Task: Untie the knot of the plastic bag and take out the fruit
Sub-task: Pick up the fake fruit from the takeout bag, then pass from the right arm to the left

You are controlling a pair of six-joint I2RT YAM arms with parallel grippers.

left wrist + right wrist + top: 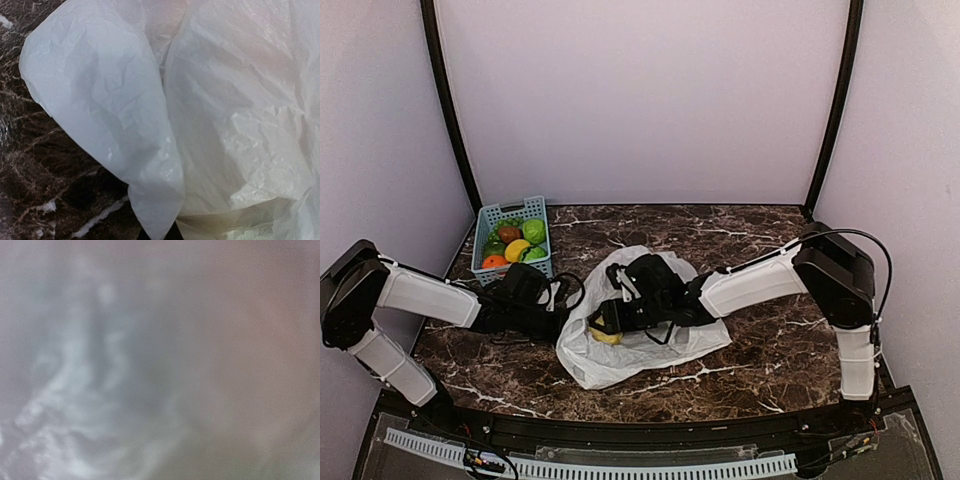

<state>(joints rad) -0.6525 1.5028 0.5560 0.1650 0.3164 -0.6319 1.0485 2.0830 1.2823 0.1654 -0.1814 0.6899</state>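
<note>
The white plastic bag [650, 352] lies crumpled in the middle of the table. My left gripper [563, 305] is at its left edge. In the left wrist view a flap of the bag [125, 125] runs down between my dark fingertips [172, 235], which are shut on it. My right gripper [608, 322] reaches into the bag's mouth from the right, right beside a yellow fruit [608, 338]. Plastic [100, 390] pressed close blurs the whole right wrist view and hides its fingers. The knot is not visible in any view.
A small blue lattice basket [510, 209] stands at the back left, holding a green fruit [533, 231], a yellow one [517, 249] and an orange one [494, 262]. Dark marble table [770, 350] lies bare to the right of the bag.
</note>
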